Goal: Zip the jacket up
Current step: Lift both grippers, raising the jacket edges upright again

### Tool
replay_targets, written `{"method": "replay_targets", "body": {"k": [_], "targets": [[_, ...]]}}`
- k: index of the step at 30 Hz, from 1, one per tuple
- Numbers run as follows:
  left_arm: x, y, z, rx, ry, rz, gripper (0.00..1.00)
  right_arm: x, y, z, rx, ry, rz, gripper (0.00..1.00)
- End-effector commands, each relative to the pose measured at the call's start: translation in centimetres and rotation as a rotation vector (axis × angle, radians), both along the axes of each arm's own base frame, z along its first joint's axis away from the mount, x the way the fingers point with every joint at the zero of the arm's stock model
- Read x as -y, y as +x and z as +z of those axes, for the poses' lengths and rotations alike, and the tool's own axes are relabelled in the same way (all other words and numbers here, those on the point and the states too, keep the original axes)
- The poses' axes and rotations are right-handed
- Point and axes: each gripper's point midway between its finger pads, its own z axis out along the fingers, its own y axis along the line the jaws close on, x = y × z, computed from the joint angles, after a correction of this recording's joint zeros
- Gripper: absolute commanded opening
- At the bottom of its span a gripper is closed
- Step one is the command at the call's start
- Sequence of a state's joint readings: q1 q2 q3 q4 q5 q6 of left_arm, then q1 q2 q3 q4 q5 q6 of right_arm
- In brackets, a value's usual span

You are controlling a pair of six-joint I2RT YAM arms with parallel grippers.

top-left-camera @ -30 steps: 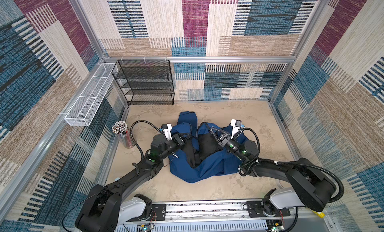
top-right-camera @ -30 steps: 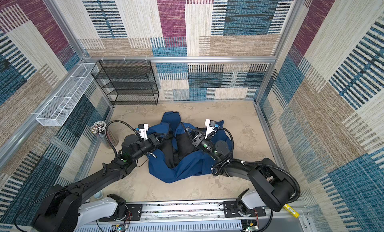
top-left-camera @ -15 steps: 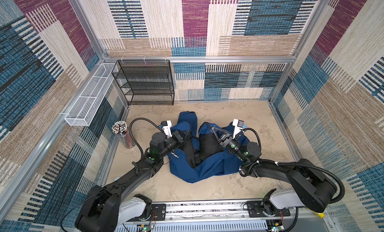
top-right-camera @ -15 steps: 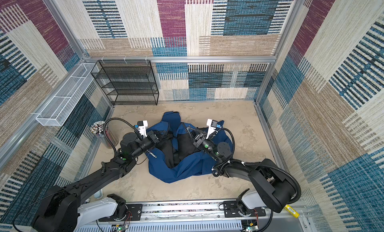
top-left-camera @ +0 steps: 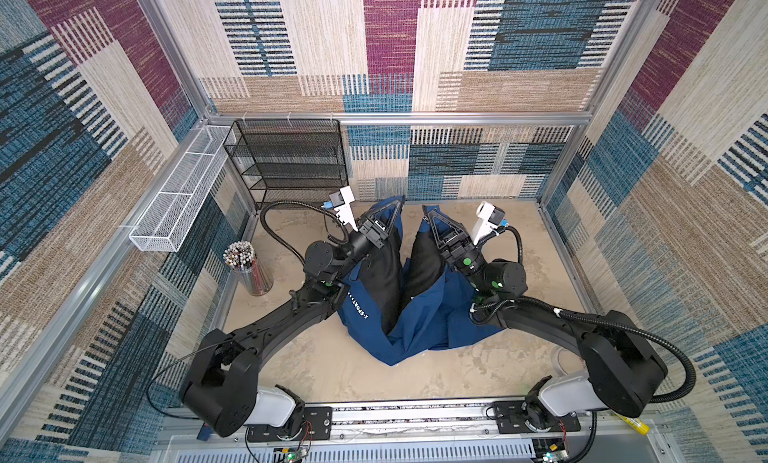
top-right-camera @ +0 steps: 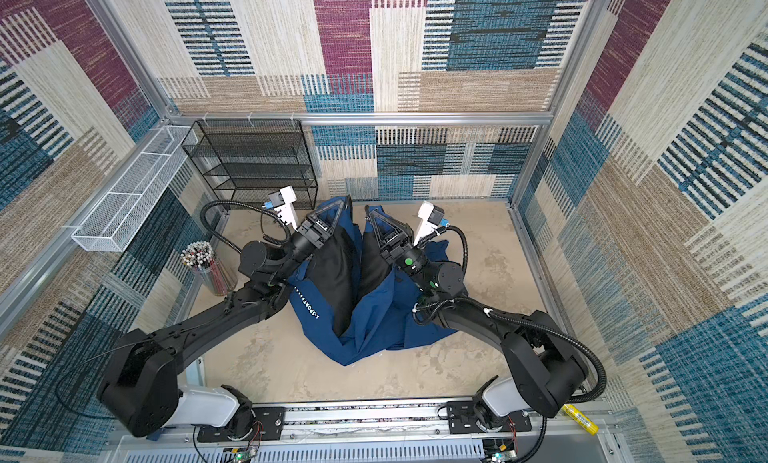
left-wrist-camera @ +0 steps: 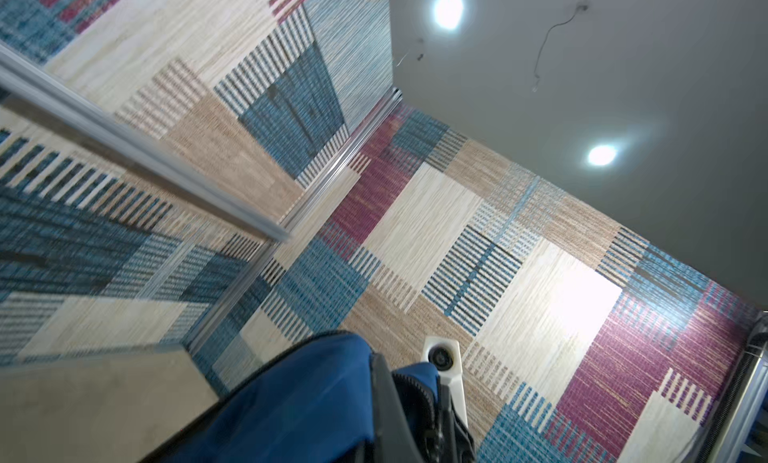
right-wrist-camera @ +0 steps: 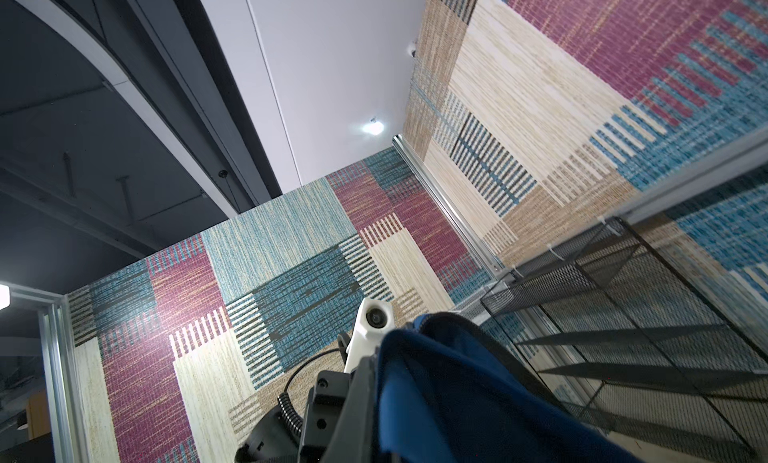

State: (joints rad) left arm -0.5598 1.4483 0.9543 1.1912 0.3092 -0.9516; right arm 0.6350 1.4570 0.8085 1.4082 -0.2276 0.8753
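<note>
Both ends are clamped. Left gripper [top-left-camera: 394, 206] has its jaws shut on one front edge of the jacket [top-left-camera: 415, 315], and right gripper [top-left-camera: 429, 215] has its jaws shut on the opposite edge; both top views agree [top-right-camera: 338, 206] [top-right-camera: 372, 215]. The two tips are raised, near each other but not touching, with bare table showing in the gap between them. The rest hangs below my tips and heaps on the table [top-left-camera: 332, 369] on my side of them. I reckon the point of this hold is to lift both edges so the weight straightens the zipper lines before mating. The front is open, nothing is joined yet, and I can't spot the slider. The wrist views only show blue cloth [left-wrist-camera: 291, 398] [right-wrist-camera: 457, 398] draped by a finger. Count: one jacket, two grippers, two held edges. Beyond the left tips is one black mesh rack [top-left-camera: 286, 162]. Further out on that side are one white wire basket [top-left-camera: 178, 207] and one cup of pens [top-left-camera: 249, 270].
</note>
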Motion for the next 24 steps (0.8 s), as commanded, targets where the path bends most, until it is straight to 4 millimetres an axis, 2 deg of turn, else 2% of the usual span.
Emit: {"method": "replay_targets", "body": {"k": [1, 6, 10, 14, 17, 20, 24], "targets": [[-1.3, -1.9, 5.6, 0.238, -0.128, 0.057, 0.00, 4.9, -6.7, 6.9, 0.410, 0.256, -0.036, 0.00], [-0.7, -2.3, 9.1, 0.351, -0.145, 0.054, 0.00, 4.9, -7.6, 10.4, 0.581, 0.246, -0.041, 0.00], [0.2, -3.3, 11.2, 0.444, -0.136, 0.006, 0.00, 5.3, -7.8, 12.6, 0.657, 0.268, -0.034, 0.00], [0.2, -4.7, 13.1, 0.541, -0.132, 0.031, 0.00, 6.1, -8.9, 14.9, 0.733, 0.312, -0.047, 0.00], [0.4, -6.0, 14.0, 0.626, -0.119, 0.108, 0.00, 6.5, -9.6, 16.3, 0.779, 0.341, -0.039, 0.00], [1.0, -6.8, 14.3, 0.680, -0.110, 0.151, 0.00, 6.3, -9.6, 16.9, 0.801, 0.351, -0.028, 0.00], [1.8, -6.6, 14.5, 0.693, -0.112, 0.180, 0.00, 6.2, -9.6, 17.3, 0.814, 0.361, -0.011, 0.00]]}}
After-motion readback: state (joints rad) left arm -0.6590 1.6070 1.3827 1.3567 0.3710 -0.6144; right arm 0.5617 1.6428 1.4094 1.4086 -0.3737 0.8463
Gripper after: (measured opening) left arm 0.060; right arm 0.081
